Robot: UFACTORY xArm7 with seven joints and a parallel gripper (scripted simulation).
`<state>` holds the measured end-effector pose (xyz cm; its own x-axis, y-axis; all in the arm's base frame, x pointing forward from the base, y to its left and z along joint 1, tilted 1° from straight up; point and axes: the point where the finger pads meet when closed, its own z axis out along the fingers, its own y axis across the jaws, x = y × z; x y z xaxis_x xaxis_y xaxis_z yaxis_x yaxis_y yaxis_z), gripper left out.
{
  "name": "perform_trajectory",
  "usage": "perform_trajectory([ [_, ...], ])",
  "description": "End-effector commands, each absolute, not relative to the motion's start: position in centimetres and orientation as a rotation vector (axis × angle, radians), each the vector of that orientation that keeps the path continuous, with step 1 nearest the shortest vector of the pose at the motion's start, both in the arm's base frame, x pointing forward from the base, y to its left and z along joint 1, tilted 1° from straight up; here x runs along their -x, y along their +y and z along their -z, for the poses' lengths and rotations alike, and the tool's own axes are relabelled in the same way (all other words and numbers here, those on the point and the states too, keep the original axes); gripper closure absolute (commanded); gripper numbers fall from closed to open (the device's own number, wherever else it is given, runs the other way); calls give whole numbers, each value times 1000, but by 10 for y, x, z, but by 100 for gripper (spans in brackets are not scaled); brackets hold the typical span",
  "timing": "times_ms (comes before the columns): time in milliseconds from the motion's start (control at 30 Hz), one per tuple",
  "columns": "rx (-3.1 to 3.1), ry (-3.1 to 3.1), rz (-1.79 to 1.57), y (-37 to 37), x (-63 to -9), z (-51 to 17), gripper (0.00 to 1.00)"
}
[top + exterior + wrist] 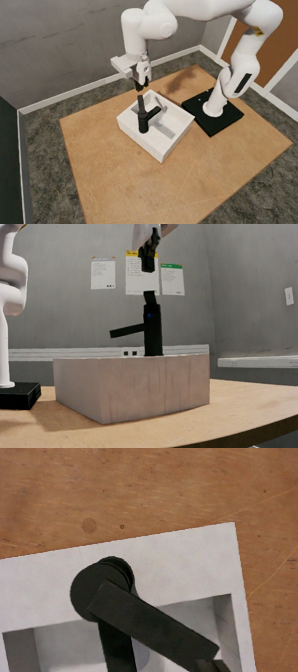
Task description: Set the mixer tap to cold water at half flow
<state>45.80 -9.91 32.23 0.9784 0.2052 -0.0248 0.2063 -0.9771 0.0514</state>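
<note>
Claw [147, 267] pressed together on nothing, held above raised lever [149, 297]; turn to blue dot [149, 315] and half lift unconfirmed.

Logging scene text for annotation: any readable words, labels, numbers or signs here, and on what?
Three wall posters: printed lines, too blurred to read.
Yellow sticker on the arm: dark marking, too small to read.
Tap body: blue dot only, no lettering.
No readable text anywhere else.

Posters' [142, 277] txt illegible.
</note>
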Motion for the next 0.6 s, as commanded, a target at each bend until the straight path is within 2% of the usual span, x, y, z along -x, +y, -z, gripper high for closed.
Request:
perform_trajectory([
  [0, -3009, 746, 17, -99, -459, -325, 100],
  [533, -2564, 1794, 8, -99, -459, -327, 100],
  [567, -2541, 1831, 4, -99, -459, -327, 35],
])
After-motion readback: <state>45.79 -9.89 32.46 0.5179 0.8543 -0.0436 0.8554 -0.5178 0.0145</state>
